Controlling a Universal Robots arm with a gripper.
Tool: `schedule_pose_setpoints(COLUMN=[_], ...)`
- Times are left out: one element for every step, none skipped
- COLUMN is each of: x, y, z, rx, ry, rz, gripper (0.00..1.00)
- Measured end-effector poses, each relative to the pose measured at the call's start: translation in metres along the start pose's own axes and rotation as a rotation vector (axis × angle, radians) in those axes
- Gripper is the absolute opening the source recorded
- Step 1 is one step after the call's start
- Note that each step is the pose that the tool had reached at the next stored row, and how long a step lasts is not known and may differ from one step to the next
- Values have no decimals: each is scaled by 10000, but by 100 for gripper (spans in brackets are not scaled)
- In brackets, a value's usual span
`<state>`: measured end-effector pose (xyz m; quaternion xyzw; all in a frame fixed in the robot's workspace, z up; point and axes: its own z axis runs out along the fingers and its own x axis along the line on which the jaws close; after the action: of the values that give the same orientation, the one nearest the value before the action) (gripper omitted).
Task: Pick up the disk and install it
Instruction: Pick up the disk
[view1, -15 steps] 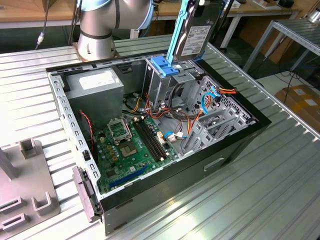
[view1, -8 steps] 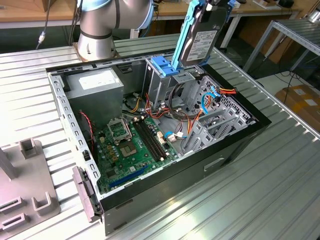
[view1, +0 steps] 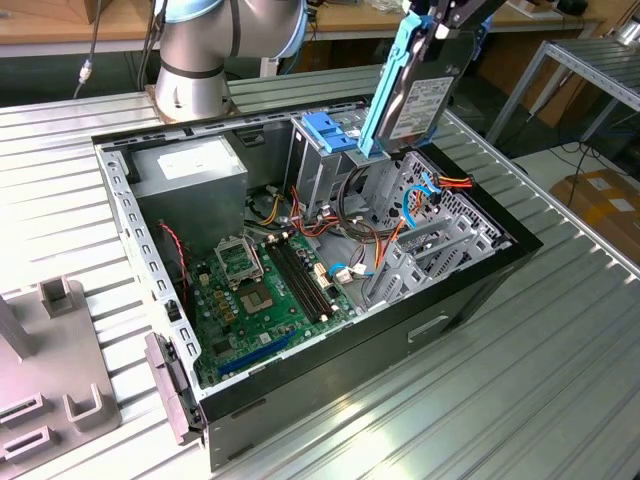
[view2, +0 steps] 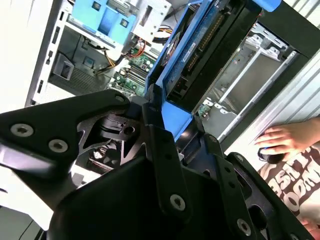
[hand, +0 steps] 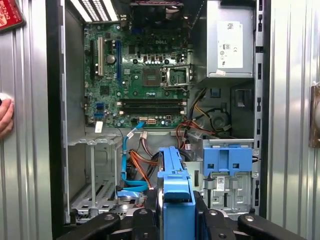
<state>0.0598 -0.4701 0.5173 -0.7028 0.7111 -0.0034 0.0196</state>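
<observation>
Pick-up looks done. The black gripper is clamped on the upper end of the disk, a flat grey metal hard drive with a white label in a long light-blue plastic carrier rail. The disk hangs on edge, tilted, above the open black computer case. Its low end is near the blocky blue plastic latch and the grey metal drive cage.

Install is not done: the disk sits in no bay.

In the second wrist view, the fingers pinch the rail end.

Unclear:
- Whether the disk's low end touches the cage.
- Which bay it lines up with.
- The gripper body, cut off at the top of the exterior view.
- The label, hidden in the first wrist view, where the disk is edge-on.

A person's hand is just outside the case.
</observation>
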Motion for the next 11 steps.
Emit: schedule_pose_setpoints(x=[32, 83, 140, 203, 235, 272, 296, 322, 371, 419, 456], y=[0, -1, -2, -4, -5, -6, -7, -8, -10, -11, -13], z=[0, -1, -3, -4, -4, -6, -6, -6, -7, -9, -9], rx=[0, 0, 0, 1, 1, 0, 0, 0, 1, 1, 1], ry=[-1, -2, 0, -2, -3, 0, -1, -1, -1, 0, -1], rz=[0, 1, 0, 0, 0, 3, 4, 7, 13, 18, 22], gripper=[37, 37, 37, 37, 37, 37, 37, 37, 37, 37, 37])
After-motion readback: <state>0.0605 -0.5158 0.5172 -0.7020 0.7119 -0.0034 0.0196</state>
